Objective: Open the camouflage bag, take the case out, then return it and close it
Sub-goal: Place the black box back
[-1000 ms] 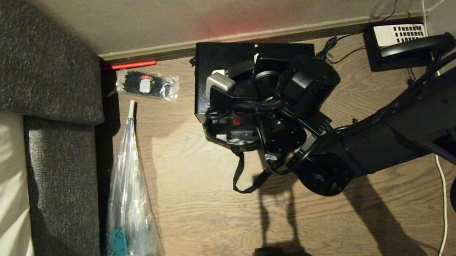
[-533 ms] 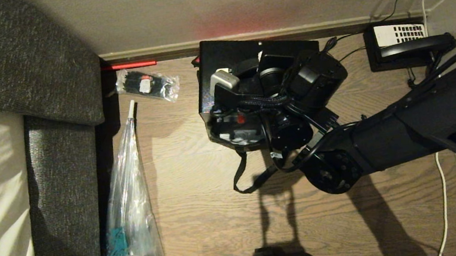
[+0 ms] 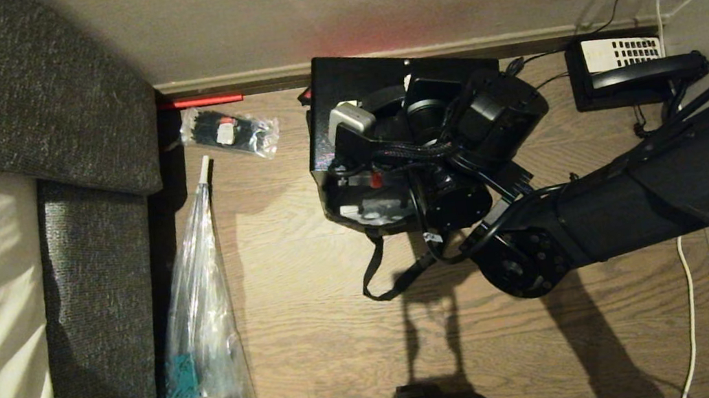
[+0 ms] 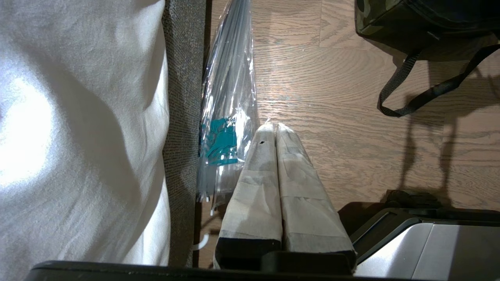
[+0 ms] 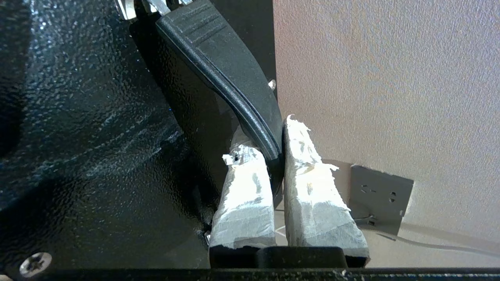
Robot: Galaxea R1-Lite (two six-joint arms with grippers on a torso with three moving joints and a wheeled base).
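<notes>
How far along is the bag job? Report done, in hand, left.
Done: the bag looks open. In hand: the right gripper is shut on the case by its handle, raised above the bag; going out or back in, cannot tell. Left: seat the case, close the bag. Left gripper idle, shut, over the floor.

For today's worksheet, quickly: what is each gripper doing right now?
Left gripper: shut, holding nothing, above the floor.
Right gripper: shut on the handle of the case.

Your right gripper [image 5: 269,156], clamped on the flat black speckled case [image 3: 365,79], holds it almost still near the wall.
</notes>
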